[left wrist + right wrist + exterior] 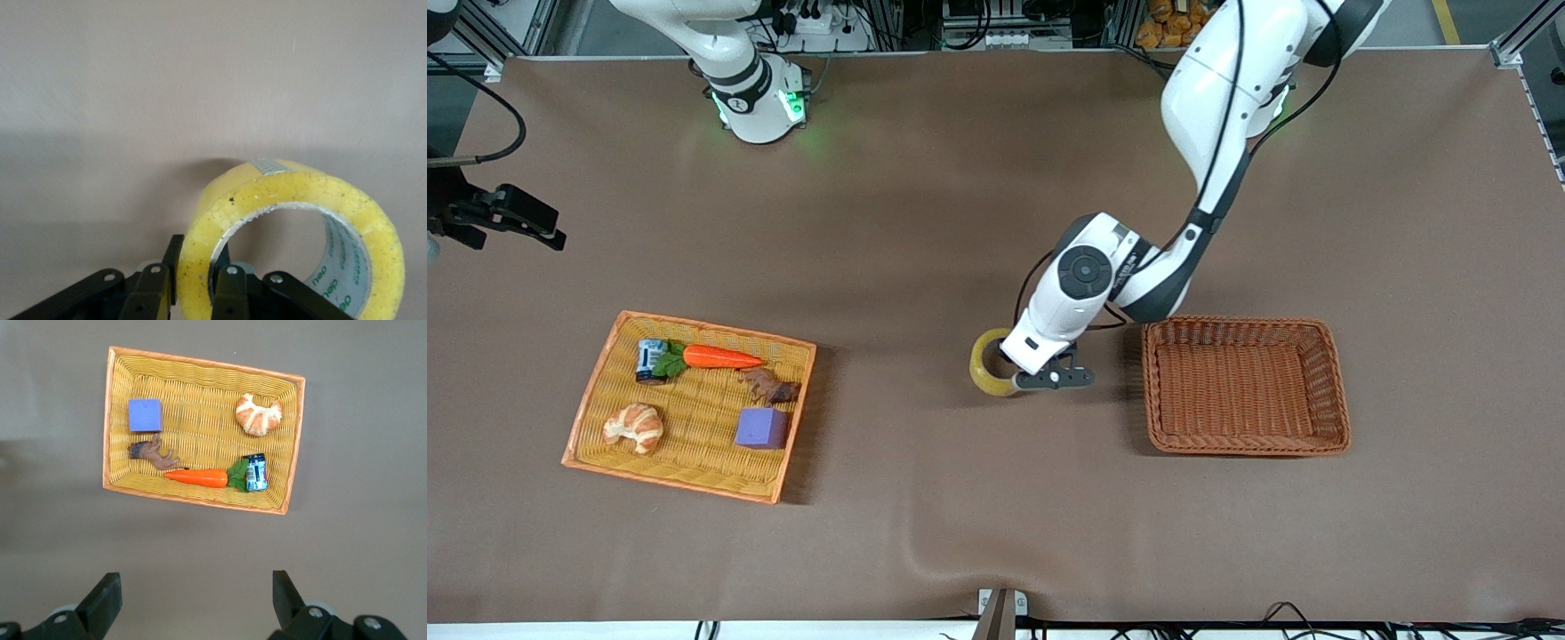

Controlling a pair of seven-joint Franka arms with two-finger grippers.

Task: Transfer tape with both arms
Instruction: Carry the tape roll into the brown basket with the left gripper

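Observation:
The tape (987,366), a yellow translucent roll with a grey-white core, is held flat in the air over the middle of the table between the two baskets. My left gripper (1016,380) is shut on it. In the left wrist view one finger is inside the ring and one outside, pinching the wall of the tape (293,193) at my left gripper (199,255). My right gripper (534,222) hangs open and holds nothing, up in the air over the right arm's end of the table. The right wrist view shows the right gripper (193,583) with bare table between its fingers.
A yellow-orange basket (694,324) (207,365) toward the right arm's end holds a carrot (720,357), a croissant (633,427), a purple cube (761,428), a small can and a brown figure. A brown wicker basket (1152,391) sits beside the tape, toward the left arm's end.

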